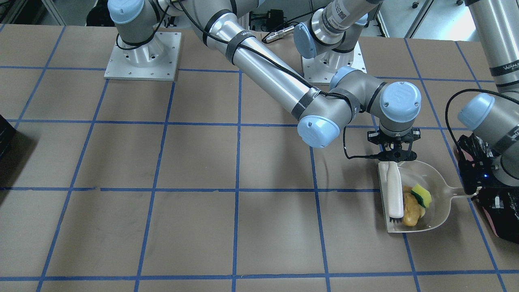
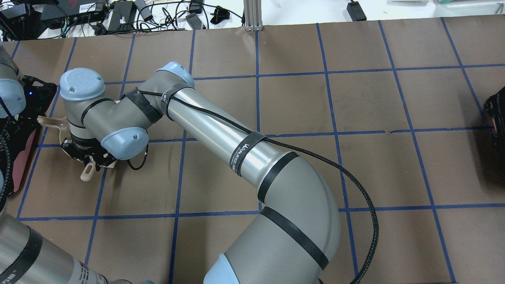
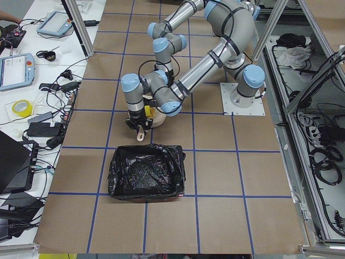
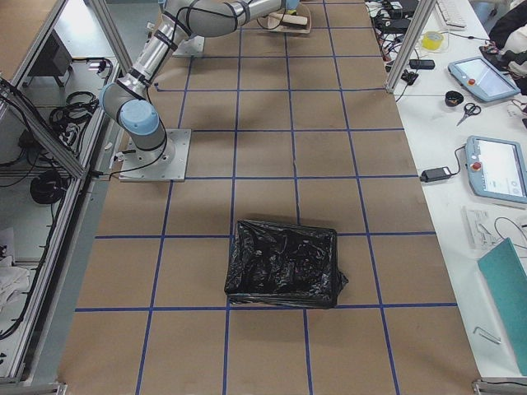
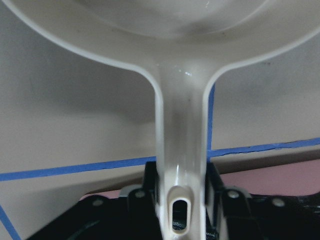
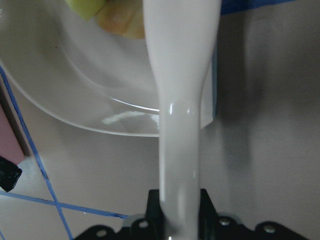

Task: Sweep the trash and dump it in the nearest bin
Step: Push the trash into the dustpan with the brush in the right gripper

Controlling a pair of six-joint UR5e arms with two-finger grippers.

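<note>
A white dustpan (image 1: 436,182) is held up over the table near the pink-sided bin (image 1: 502,207) lined with a black bag. In the pan lie a yellow-brown lump (image 1: 410,211) and a yellow-green sponge (image 1: 421,195). My left gripper (image 1: 472,188) is shut on the pan's handle (image 5: 181,150), just over the bin's rim. My right gripper (image 1: 392,159) is shut on a white brush (image 1: 394,190). The brush lies along the pan's open edge, bristles against the lump. The right wrist view shows the brush handle (image 6: 180,100) over the pan (image 6: 60,75).
The bin (image 3: 145,172) stands at the table's end on my left. A second black-bagged bin (image 4: 284,263) stands at the far right end, away from both arms. My right arm (image 2: 213,126) reaches across the table's middle. Blue tape lines grid the brown table.
</note>
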